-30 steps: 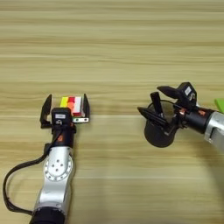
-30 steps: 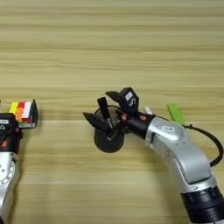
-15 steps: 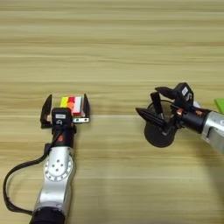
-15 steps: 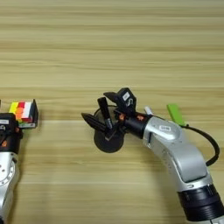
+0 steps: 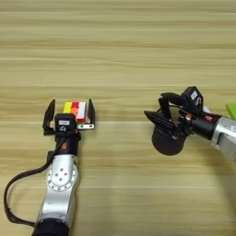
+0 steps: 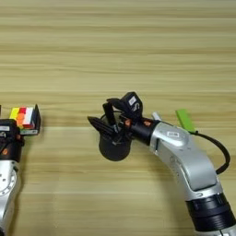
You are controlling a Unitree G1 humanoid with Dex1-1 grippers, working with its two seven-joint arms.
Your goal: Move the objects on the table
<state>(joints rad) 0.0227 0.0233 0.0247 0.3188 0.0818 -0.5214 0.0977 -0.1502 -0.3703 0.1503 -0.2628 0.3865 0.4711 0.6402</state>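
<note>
The right hand (image 6: pixel 107 120) is at the dark pen cup (image 6: pixel 114 147), which stands on the bench (image 5: pixel 118 55) right of centre. One black finger reaches down at the far side of the cup's rim and the other lies across its near-left edge, so the fingers are spread apart with the cup's mouth between them. Whether they are actually pressing on the wall I cannot tell. A slim dark marker pen (image 6: pixel 100 123) seems to stand upright in the cup, but it merges with the finger there and I cannot separate the two with any certainty.

Over the last second the right hand and the cup have stayed in place, while the right fingers have begun to close; the cube and the left arm sit where they were too. I judge that the cup is standing still while the hand closes around the pen in it, rather than being lifted, since its base looks to be on the wood. That suggests the grasping of the pen is under way and not finished.

The left hand (image 5: pixel 68 113) is idle at the left, its two fingers wide open on either side of the multicoloured puzzle cube (image 5: pixel 76 111), which sits between them, apparently not squeezed. A green strip (image 6: pixel 185 120) lies on the bench just behind the right forearm.

The risk is the cup tipping if it is caught by the fingers.
</note>
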